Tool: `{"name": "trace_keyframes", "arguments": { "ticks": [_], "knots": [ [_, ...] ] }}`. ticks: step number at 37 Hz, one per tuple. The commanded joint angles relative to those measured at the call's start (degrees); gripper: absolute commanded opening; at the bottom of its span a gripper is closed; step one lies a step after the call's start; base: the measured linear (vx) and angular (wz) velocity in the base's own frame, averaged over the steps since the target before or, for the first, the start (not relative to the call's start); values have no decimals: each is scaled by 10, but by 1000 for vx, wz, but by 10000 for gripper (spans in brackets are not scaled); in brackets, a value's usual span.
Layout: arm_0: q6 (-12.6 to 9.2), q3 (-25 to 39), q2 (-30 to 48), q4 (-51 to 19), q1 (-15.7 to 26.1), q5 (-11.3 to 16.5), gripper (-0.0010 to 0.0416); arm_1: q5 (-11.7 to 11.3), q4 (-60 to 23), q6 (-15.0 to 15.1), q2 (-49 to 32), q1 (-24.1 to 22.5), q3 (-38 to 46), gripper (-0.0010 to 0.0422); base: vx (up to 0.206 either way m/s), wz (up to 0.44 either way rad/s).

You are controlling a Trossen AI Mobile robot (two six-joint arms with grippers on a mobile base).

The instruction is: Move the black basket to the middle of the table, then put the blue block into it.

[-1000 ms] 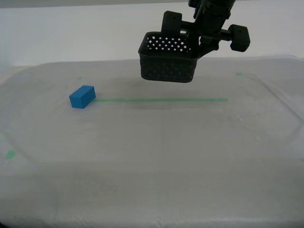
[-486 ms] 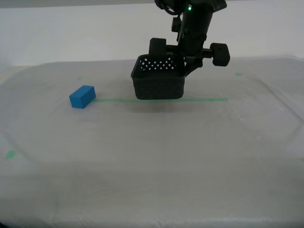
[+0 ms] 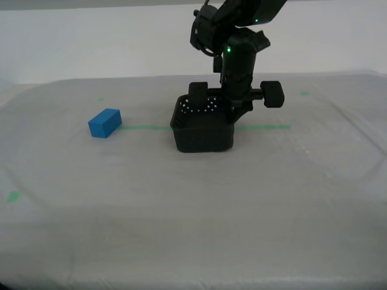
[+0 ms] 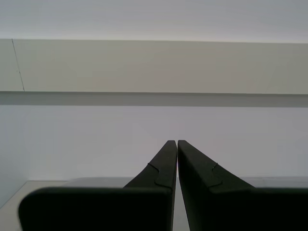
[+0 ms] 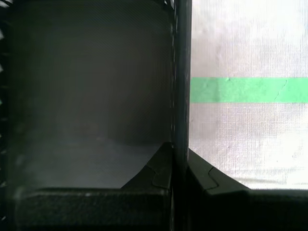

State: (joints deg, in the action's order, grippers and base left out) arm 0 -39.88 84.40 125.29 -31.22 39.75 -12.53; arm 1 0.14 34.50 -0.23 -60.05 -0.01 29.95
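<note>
The black basket (image 3: 202,136) sits low on the table (image 3: 181,217) near its middle, across the green tape line (image 3: 266,127). From above, my first gripper (image 3: 231,115) is shut on the basket's wall at the exterior view's right. The first wrist view shows that wall (image 5: 181,72) pinched by my first gripper (image 5: 178,147), with the basket's dark inside (image 5: 86,96) beside it. The blue block (image 3: 104,123) lies on the cloth toward the exterior view's left, apart from the basket. My second gripper (image 4: 177,143) is shut on nothing and faces a pale wall.
Small green marks (image 3: 304,93) dot the cloth near the far edge, and another (image 3: 12,196) lies at the exterior view's left. Green tape (image 5: 248,90) runs across the cloth just outside the basket wall. A white wall stands behind the table.
My first gripper has carried the basket down and toward the exterior view's left, from hanging above the table to sitting on the tape line. The blue block has not moved.
</note>
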Motion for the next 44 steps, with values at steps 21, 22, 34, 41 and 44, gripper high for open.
{"name": "trace_keyframes", "arguments": {
  "ticks": [21,22,34,41,44],
  "knots": [
    [34,0,8,12,0,7,30,1,3,1,0,0,0,0,0,0],
    [35,0,8,12,0,7,37,1,3,1,0,0,0,0,0,0],
    [40,0,8,12,1,8,105,1,3,1,0,0,0,0,0,0],
    [44,0,3,12,1,26,154,1,3,1,0,0,0,0,0,0],
    [45,0,-1,12,1,26,183,1,3,1,0,0,0,0,0,0]
  ]
}}
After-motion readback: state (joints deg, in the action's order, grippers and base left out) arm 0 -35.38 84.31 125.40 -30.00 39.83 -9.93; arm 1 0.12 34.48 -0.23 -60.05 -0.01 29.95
